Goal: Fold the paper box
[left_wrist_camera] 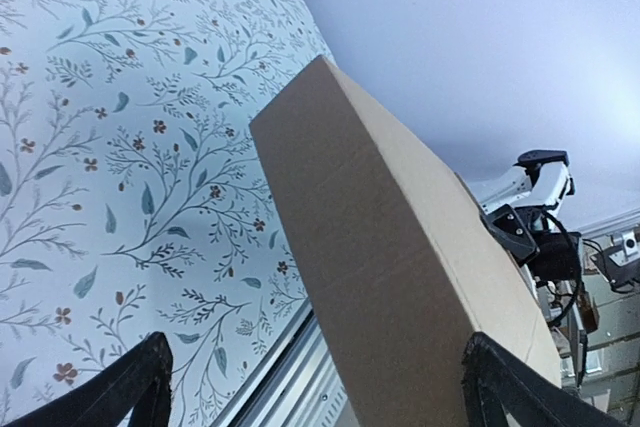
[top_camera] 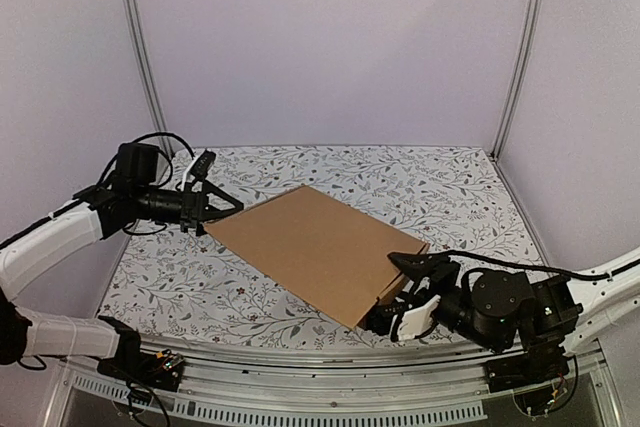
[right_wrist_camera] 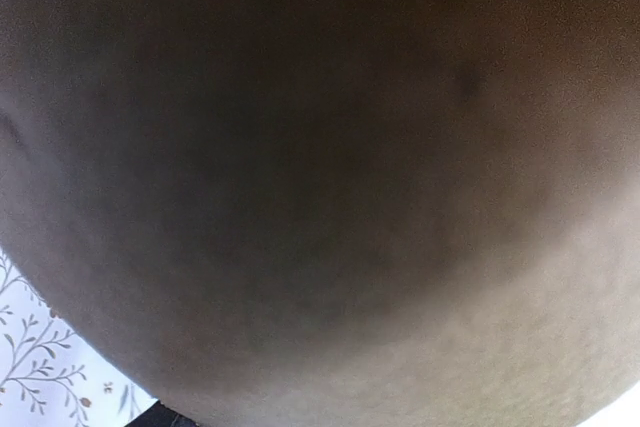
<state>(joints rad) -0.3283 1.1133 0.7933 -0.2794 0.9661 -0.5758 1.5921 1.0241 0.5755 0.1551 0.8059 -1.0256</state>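
Left wrist: brown corrugated cardboard box [left_wrist_camera: 400, 277] lies inside wide-spread left claw [left_wrist_camera: 315, 377]
Top: right claw [top_camera: 387, 292] straddles its other end — grip unclear
Axis: claw to claw

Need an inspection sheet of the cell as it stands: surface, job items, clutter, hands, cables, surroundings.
Surface: table with a floral cover.
Job's things: paper box, plain brown, shallow, up in the air, skewed to the table edges.
Clutter: nothing seen.
Hands: left hand open at the box's left corner. Right hand straddles the near right corner, one finger above and one below. Whether it grips cannot be told, as blurred cardboard fills its wrist view.
Cables: black loop on the left arm; black cable along the right arm.
Surroundings: pale walls, metal frame posts.
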